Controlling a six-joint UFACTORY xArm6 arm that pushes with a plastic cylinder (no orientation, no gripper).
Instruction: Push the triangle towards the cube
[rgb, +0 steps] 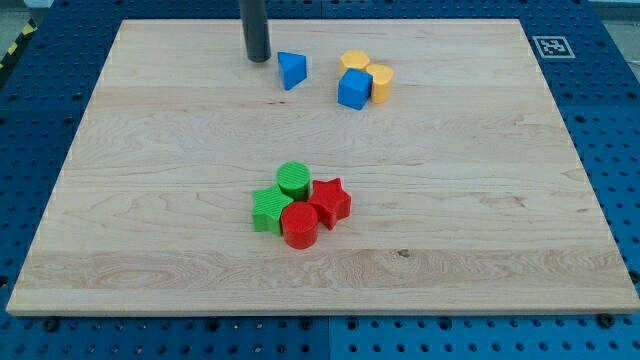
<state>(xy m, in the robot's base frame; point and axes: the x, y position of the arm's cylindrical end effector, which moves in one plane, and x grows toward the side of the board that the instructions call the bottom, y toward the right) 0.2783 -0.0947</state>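
Desk (150, 200) of pale wood fills the frame, resting on a blue perforated base (610, 150). Rod descends at upper centre; my tip (257, 58) sits on the wood just left of the blue triangle (292, 70), a small gap between them. No claw on this rig, so whether anything is spread or pinched cannot be told. Blue cube (353, 89) lies to the triangle's right, upper centre-right, with bare wood between the two and nothing blocking that line. Cube touches two yellow blocks: one (354, 62) just above it, one (380, 82) at its right side; their shapes unclear. Lower centre holds a tight cluster of four, all touching: green cylinder (293, 179), green block (269, 209) of star-like outline, red star (331, 201), red cylinder (299, 226). Count: two blue, two yellow, two green, two red. Black-and-white square marker (551, 46) at upper right corner; no readable writing.
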